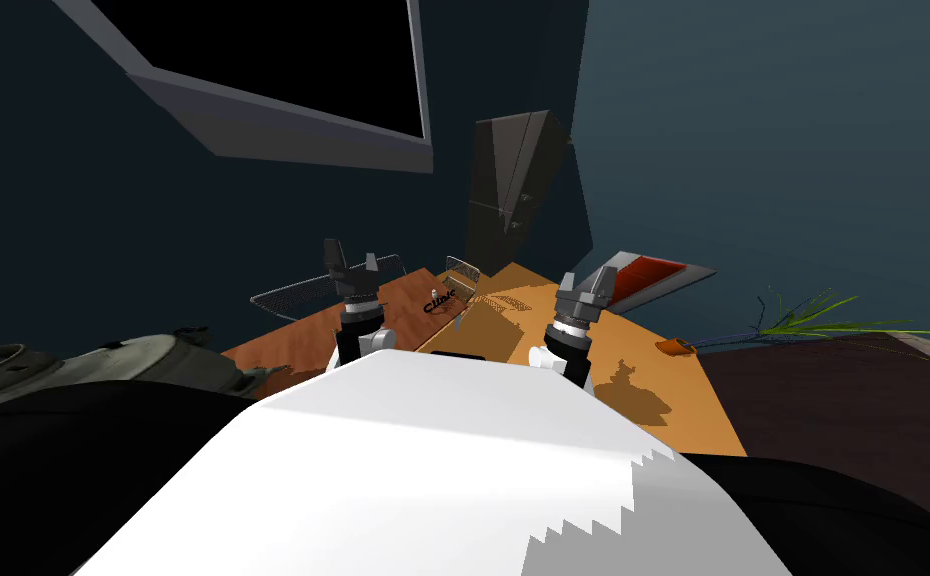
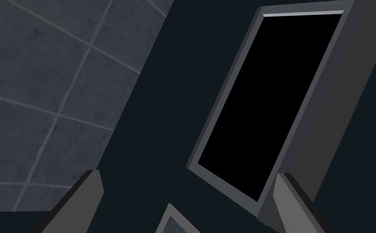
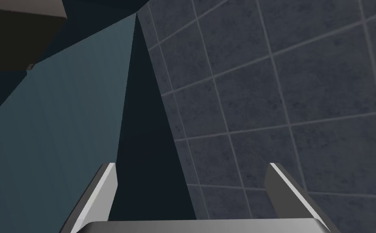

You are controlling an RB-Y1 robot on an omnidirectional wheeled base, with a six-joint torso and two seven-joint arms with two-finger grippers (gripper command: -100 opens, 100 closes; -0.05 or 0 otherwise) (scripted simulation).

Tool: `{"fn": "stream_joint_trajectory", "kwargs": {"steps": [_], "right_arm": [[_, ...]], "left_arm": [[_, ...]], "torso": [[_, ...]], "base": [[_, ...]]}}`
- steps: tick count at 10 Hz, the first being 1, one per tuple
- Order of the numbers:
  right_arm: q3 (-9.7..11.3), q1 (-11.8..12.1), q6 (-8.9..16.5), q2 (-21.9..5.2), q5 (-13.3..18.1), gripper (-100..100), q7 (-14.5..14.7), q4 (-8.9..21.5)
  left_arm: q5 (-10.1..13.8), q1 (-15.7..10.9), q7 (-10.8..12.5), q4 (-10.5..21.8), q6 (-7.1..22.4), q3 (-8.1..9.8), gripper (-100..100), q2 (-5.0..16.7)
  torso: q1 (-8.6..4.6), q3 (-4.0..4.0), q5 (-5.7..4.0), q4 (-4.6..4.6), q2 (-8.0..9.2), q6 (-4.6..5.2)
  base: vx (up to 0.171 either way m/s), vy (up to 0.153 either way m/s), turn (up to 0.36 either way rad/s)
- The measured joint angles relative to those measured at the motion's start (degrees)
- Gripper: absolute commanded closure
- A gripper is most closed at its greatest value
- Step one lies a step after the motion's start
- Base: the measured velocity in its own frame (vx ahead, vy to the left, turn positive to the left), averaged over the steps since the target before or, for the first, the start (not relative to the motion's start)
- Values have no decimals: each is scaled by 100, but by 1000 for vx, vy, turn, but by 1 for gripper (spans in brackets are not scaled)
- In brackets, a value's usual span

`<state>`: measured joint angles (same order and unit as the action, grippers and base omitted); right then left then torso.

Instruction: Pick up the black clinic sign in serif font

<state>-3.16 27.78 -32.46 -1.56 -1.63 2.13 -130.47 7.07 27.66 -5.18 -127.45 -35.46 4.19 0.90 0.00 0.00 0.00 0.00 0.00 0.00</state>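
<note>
— Table point(image 1: 698, 405) edge falls away short of the right gripper point(image 1: 586, 282); bare wood lies around both grippers.
— And the left gripper point(image 1: 351, 260)?
— Raised, fingers spread wide, gripping nothing, same as the right. The black clinic sign point(image 1: 439, 299) lies on the table between them, nearer the left, near a wire tray point(image 1: 293, 293).

Dim, hard shadows on floor point(image 1: 701, 402), edges splayed

Black sign point(image 1: 440, 299), reddish-brown table point(image 1: 695, 412), green plant point(image 1: 825, 318)
</note>
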Motion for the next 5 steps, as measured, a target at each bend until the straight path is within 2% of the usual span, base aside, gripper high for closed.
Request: {"fn": "stream_joint_trajectory", "kwargs": {"steps": [3,5], "right_arm": [[0,0,0,0,0,0,0,0],[0,1,0,0,0,0,0,0]], "left_arm": [[193,51,100,183,259,78,-100,324],[384,77,209,427,456,170,-100,509]], "torso": [[-5,-11,-1,-4,-19,1],[-13,-16,-3,-7,-28,0]], "base": [[57,-23,-96],[71,-39,-106]]}}
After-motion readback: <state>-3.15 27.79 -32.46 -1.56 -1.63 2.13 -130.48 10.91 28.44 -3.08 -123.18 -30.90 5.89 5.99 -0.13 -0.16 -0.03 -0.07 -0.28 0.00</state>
